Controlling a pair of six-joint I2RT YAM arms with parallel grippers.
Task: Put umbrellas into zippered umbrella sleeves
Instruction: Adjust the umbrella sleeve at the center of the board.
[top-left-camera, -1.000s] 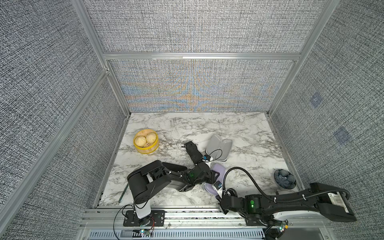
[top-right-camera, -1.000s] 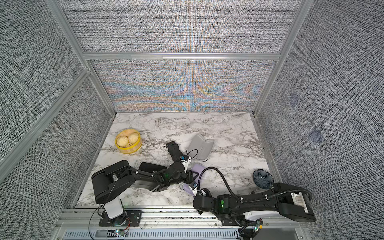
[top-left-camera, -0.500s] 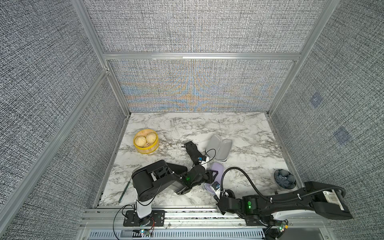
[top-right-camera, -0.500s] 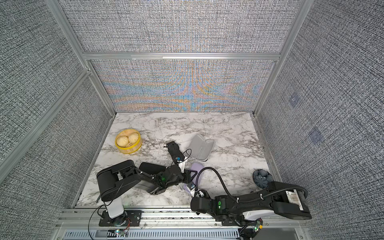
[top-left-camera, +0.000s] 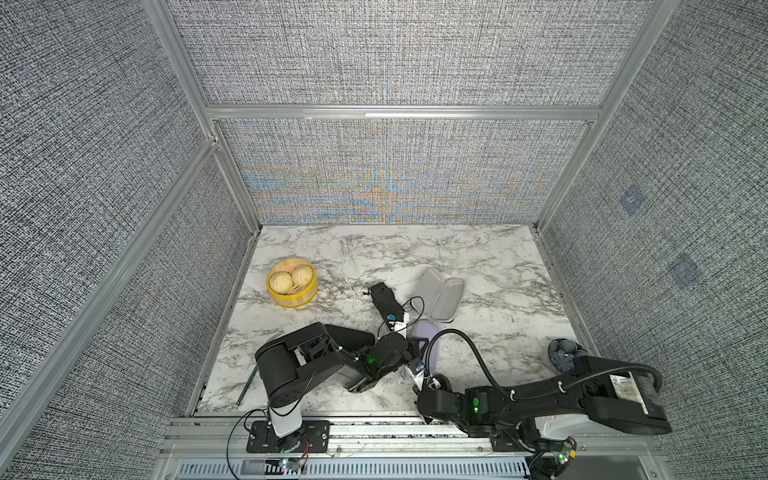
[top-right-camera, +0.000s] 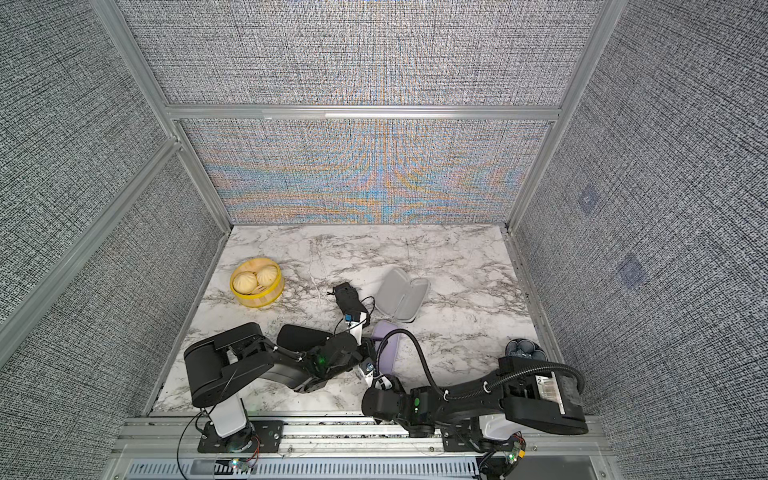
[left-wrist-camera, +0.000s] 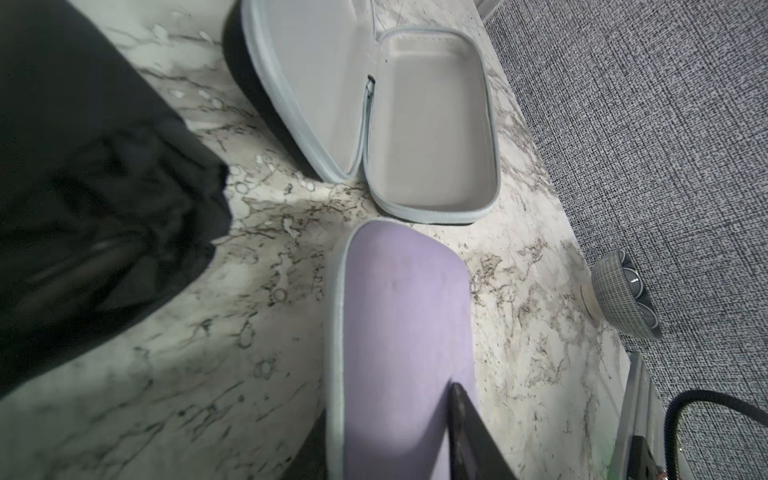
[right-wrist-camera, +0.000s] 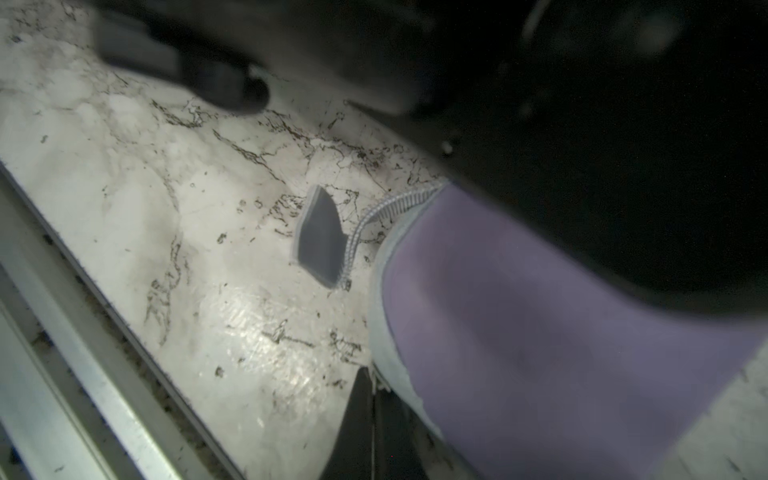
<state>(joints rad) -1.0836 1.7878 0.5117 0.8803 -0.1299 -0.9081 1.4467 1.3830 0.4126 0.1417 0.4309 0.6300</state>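
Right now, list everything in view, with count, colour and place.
marble table: one, white with grey veins, workspace floor.
steamer basket: one, yellow, left side.
buns: two, pale, in the basket.
umbrella: one, black, folded, centre.
open sleeve: one, grey inside, black outside, right of the umbrella.
lavender sleeve: one, lavender, front centre.
black sleeve: one, apparently closed, front left, partly hidden.
bowl: one, grey checked, right front edge.
stick: one, thin, greenish, left front edge.
left gripper: one, black, astride the lavender sleeve; grip unclear.
right gripper: one, black, shut, at the lavender sleeve's zipper edge.
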